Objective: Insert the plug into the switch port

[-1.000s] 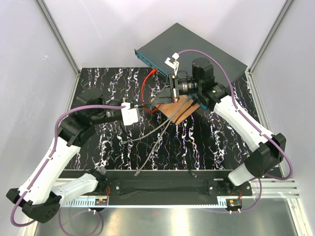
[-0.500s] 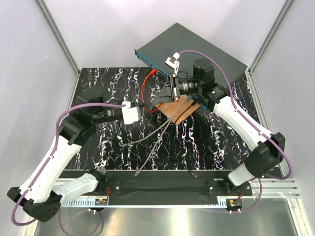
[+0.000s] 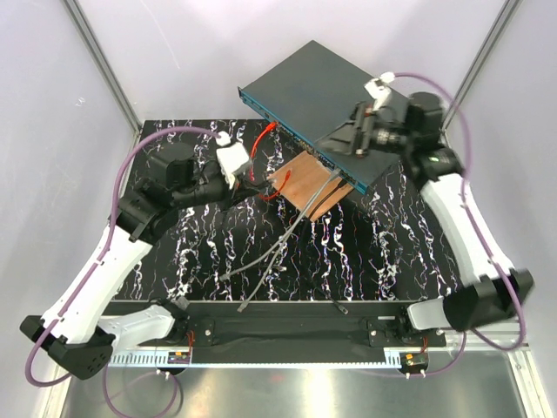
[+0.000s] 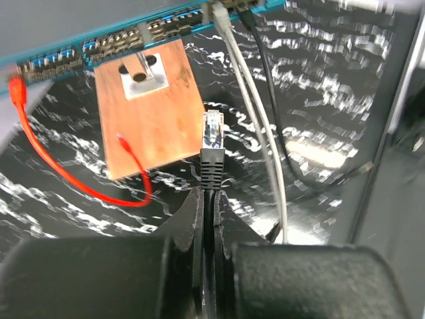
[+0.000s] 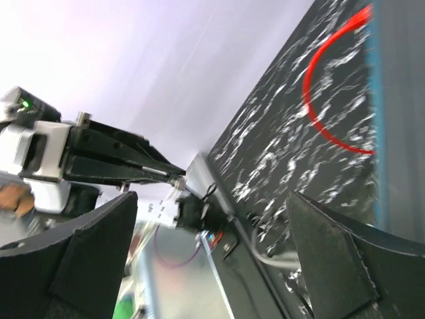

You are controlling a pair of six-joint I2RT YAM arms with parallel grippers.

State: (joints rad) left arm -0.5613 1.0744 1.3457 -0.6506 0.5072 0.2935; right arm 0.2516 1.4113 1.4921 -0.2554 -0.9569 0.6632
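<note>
black speckled table (image 3: 200,252) fills the middle. on the left, the left gripper (image 4: 209,196) is squeezed tight on the plug (image 4: 211,143), which points at the switch (image 3: 322,91) at the back, not touching it. the right gripper (image 3: 341,146) is spread wide open over the switch's blue side.

Black-booted, clear-tipped plug (image 4: 212,143) points to 12 o'clock, apart from the flat grey switch (image 3: 318,91) and its teal port face.

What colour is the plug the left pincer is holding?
The plug has a black boot and clear tip; left wrist view shows it best.
</note>
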